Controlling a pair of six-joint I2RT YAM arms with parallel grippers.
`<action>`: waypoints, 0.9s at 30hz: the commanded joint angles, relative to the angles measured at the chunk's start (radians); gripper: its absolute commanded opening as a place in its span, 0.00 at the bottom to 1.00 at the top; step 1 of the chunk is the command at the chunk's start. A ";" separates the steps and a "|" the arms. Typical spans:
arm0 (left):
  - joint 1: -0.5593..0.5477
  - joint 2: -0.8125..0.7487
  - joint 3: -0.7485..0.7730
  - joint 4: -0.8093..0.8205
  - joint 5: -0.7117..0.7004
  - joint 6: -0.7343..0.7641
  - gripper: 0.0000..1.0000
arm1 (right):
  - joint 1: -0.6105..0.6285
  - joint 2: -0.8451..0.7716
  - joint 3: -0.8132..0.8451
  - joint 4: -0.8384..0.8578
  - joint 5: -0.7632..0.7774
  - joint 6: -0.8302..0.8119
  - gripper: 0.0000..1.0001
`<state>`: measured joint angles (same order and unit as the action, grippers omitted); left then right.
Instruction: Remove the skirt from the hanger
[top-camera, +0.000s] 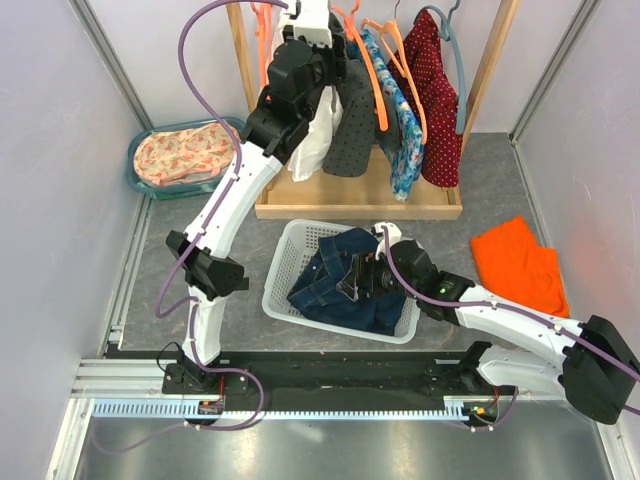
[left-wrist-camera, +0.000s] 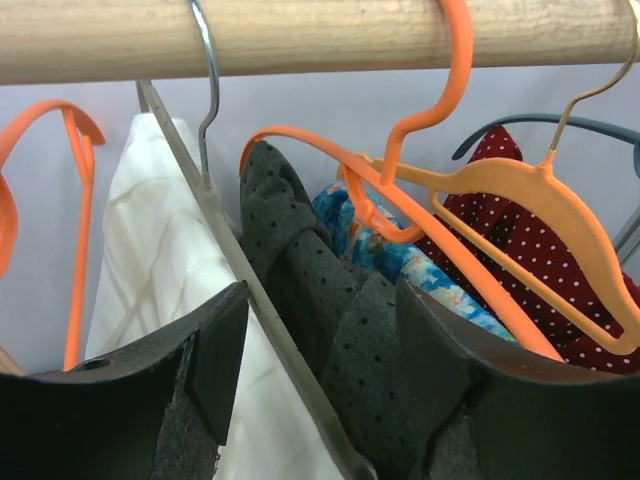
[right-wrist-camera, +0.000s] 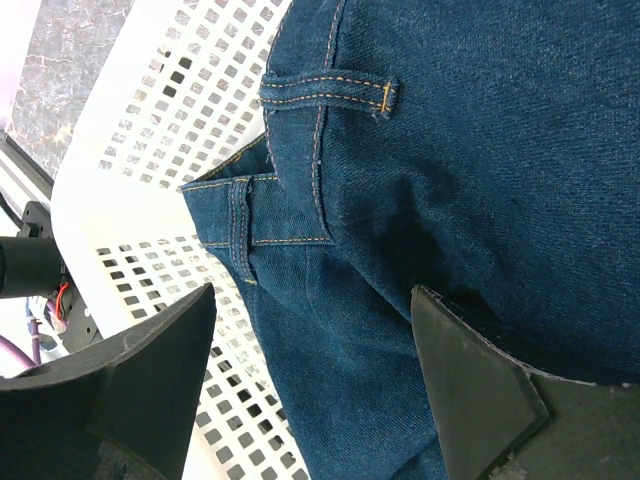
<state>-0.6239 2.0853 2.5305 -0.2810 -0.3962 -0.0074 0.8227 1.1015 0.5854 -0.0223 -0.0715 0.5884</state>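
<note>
- Top external view: the left arm reached up to the wooden rack (top-camera: 300, 205) at the far side of the bench (top-camera: 480, 200); its left end effector (top-camera: 335, 90) sat among the hanging clothes, its fingertips hidden there; the grey dotted skirt (top-camera: 352, 140) hung on an orange hanger (top-camera: 375, 85), between a white garment (top-camera: 315, 140) and a blue floral one (top-camera: 405, 150); the right end effector (top-camera: 355, 280) hovered low over a denim garment (top-camera: 330, 275) lying in a white basket (top-camera: 290, 262); an orange cloth (top-camera: 518, 262) lay on the bench to the right, well apart from the basket.
- Left wrist view: the left end effector (left-wrist-camera: 320, 300) stood spread apart just below the wooden rail (left-wrist-camera: 300, 35); the arm of a metal hanger (left-wrist-camera: 210, 100) and the left edge of the grey dotted skirt ran through the gap; the right finger (left-wrist-camera: 450, 370) lay against the skirt's fabric, but I could not tell whether it pressed; nothing was clamped.
- Right wrist view: the right end effector (right-wrist-camera: 312, 310) was spread wide and held nothing; the denim garment filled the gap beneath it, with the basket's perforated wall to the left.
</note>
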 joint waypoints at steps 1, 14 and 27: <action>0.027 0.010 -0.015 0.029 -0.029 0.017 0.54 | 0.003 -0.005 0.030 0.025 0.015 -0.016 0.85; 0.075 -0.042 -0.065 0.009 0.000 0.017 0.18 | 0.001 0.029 0.047 0.025 0.015 -0.021 0.84; 0.089 -0.059 -0.045 0.014 0.048 0.055 0.02 | 0.001 0.001 0.044 0.025 0.026 -0.018 0.82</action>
<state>-0.5446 2.0846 2.4630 -0.2829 -0.3649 0.0120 0.8223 1.1252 0.5900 -0.0219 -0.0628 0.5793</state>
